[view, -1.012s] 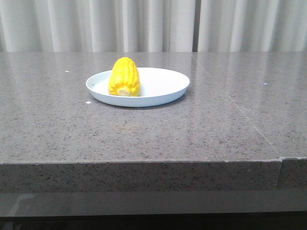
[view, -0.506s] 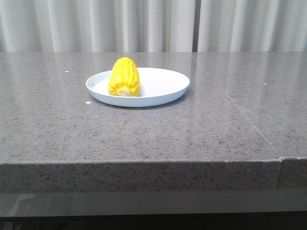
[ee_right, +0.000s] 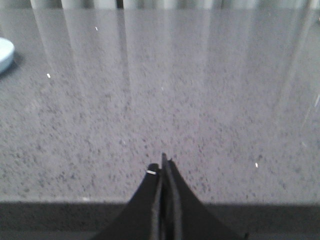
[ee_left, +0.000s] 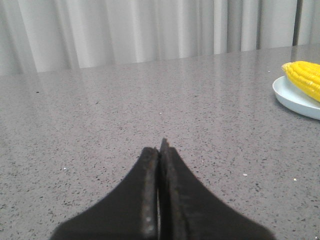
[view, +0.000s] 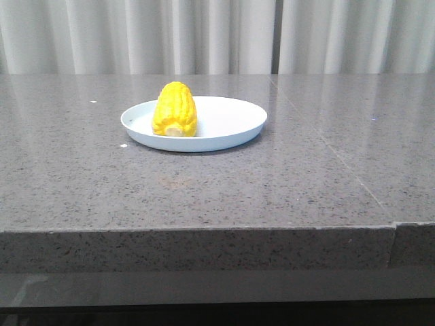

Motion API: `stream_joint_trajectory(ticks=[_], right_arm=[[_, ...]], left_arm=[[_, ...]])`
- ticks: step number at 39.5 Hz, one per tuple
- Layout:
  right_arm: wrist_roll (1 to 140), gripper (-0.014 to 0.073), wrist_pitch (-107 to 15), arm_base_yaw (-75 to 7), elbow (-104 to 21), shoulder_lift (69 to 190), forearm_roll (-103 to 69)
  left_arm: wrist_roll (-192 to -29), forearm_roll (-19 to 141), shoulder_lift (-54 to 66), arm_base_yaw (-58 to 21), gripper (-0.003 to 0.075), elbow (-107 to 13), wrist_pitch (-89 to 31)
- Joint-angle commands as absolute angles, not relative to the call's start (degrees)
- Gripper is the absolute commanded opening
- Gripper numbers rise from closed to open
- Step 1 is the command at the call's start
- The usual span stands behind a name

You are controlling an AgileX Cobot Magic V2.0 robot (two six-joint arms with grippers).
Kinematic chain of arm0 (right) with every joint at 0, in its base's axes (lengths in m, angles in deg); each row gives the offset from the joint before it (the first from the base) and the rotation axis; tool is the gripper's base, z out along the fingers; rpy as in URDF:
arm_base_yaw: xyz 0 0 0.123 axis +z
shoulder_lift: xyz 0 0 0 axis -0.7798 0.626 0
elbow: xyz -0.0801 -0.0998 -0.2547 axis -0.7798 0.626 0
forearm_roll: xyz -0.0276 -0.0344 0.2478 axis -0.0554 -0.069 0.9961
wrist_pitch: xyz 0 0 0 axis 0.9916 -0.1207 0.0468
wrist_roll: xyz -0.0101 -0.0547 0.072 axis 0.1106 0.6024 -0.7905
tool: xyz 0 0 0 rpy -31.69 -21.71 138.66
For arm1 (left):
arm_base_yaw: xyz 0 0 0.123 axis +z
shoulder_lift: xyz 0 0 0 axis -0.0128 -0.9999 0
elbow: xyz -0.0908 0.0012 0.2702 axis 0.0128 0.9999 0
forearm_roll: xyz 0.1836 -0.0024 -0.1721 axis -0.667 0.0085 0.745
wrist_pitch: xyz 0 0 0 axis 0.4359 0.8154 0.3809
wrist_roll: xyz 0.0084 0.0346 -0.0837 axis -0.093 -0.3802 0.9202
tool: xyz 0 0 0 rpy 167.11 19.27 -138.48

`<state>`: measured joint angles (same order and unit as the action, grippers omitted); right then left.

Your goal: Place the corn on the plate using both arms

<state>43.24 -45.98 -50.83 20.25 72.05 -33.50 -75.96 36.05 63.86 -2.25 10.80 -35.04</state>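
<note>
Front view: corn cob [view: 175,109] lies on the plate [view: 231,122], on its left half, pale core end facing the camera, tip pointing away toward the curtain. Cob touches the plate floor, inside the rim. Plate is pale blue-white, round, shallow, sits on the grey speckled stone table [view: 204,190], left of centre and toward the far side. A seam runs across the table top on the right. White pleated curtain [view: 217,34] behind the table. No arm or gripper seen in this view.

Left wrist view: left gripper [ee_left: 160,150] low over bare table surface, fingers [ee_left: 148,190] pressed together tip to tip, nothing between them, nothing held. Plate edge [ee_left: 292,100] with the yellow cob [ee_left: 305,77] on it at the frame edge, well apart from the fingertips. Curtain [ee_left: 125,30] at the back.

Right wrist view: right gripper [ee_right: 164,167] above the table near its front edge, dark strip of table edge under it. Fingers [ee_right: 150,200] closed flat against each other, no gap, empty. Small white fleck at one fingertip. A sliver of the plate rim [ee_right: 5,55] at the frame edge, far from the gripper. Corn not seen here. Picture a bit blurred.
</note>
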Motion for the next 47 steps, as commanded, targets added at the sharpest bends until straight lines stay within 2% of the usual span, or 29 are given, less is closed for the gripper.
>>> stream_joint_trajectory(ticks=[1,47], right_arm=[[43.7,-0.0069,-41.2,-51.3,19.6,71.7,-33.2],[43.7,-0.0069,-40.8,-51.7,19.6,69.8,-33.2]], left_arm=[[-76.0,36.1,65.0,-2.2,-0.002,11.0,-40.3],[-76.0,36.1,64.9,-2.2,-0.002,11.0,-40.3]])
